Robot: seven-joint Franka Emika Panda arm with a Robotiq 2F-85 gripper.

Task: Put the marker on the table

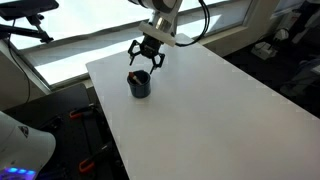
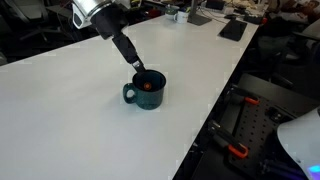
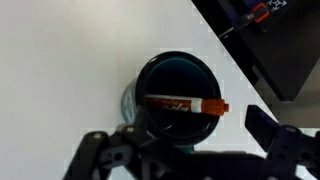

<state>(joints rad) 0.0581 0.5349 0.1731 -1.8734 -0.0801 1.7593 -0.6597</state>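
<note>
One marker (image 3: pixel 188 105) here carries some print. It stands tilted inside a small dark cup (image 3: pixel 150 80), one end sticking up out of the mouth, and the cup itself stands on the white bench (image 1: pixel 200 115). In the wrist view the marker's reddish barrel is on the left and its orange end points right, reaching just past the rim. Along the barrel runs some lettering, but it is too small and blurred to read.

Going from the left in an exterior view, the bench is bare and white up to the cup (image 2: pixel 146 97). Its handle sticks out on the left side, and an orange spot of the marker (image 2: pixel 148 86) shows at the mouth. The end effector (image 2: pixel 138 68) hangs just above the cup on a slanting black arm, its jaws spread wide with nothing between them. In the wrist view its dark fingers (image 3: pixel 100 150) frame the cup on either side, low in the picture.

Further right, at the far end of the bench, lies a dark flat pad (image 2: pixel 233 30). Past the right edge is a black perforated plate, with some small orange-and-black clamps (image 2: pixel 237 150) on it.
</note>
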